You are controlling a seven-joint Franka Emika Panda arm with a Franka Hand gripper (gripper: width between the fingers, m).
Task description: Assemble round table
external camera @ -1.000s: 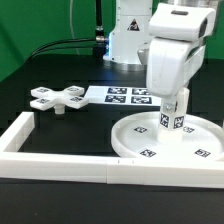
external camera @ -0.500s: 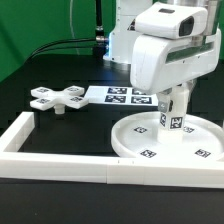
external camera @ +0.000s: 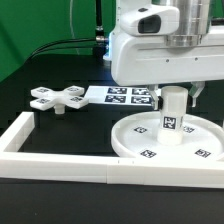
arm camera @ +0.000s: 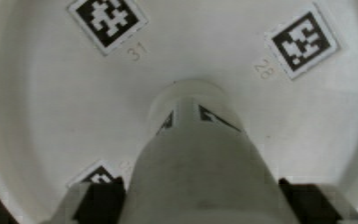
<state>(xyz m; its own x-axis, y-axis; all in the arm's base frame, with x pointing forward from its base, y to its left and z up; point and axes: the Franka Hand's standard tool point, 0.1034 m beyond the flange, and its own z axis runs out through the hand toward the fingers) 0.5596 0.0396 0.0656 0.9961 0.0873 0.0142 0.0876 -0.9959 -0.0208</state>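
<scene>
The gripper (arm camera: 201, 192) has the short cylinder leg (external camera: 172, 118) clamped, its fingers (arm camera: 92, 187) pressed to the leg's sides. The leg stands upright near the middle of the round disc (external camera: 130, 136). The cross-shaped piece (external camera: 57, 96) lies well apart, toward the exterior view's left.

Marker board (external camera: 125, 96), white frame (external camera: 60, 166), black table (external camera: 75, 132)

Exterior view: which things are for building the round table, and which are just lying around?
For the job:
- disc
- leg, standing on the disc
- cross piece
- claw, gripping the leg

Just lying about:
- marker board
- frame
- cables
</scene>
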